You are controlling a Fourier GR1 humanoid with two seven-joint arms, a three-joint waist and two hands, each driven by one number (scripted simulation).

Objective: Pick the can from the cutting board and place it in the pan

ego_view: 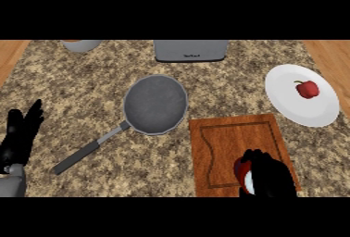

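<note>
Step in hand: the grasp. The right hand (pixel 270 178) has its fingers curled about the can (pixel 242 173), which sits on the cutting board (pixel 236 139) near that board's front edge; the lift appears not yet made.
Can: red side and pale end show at the hand's left; the rest is hidden behind the black fingers. Whether it touches the board cannot be told.
Cutting board: wooden, at the worktop's (pixel 82 106) front right, its rear left corner just beside the pan (pixel 156 104).
Pan: grey, round, at the worktop's centre, nothing in it; handle (pixel 89 150) running toward the front left.
Left hand (pixel 21 134): resting at the worktop's left edge, fingers straight and up, holding nothing.
Other items: white plate (pixel 301 109) at the right edge carrying a red bell pepper (pixel 307 89); a grey toaster (pixel 190 50) and a grey vessel (pixel 80 45) along the rear edge.
Next move, in my judgement: raise the can clear of the board, carry it rearward and left over the pan's rim, then lower it into the basin.
</note>
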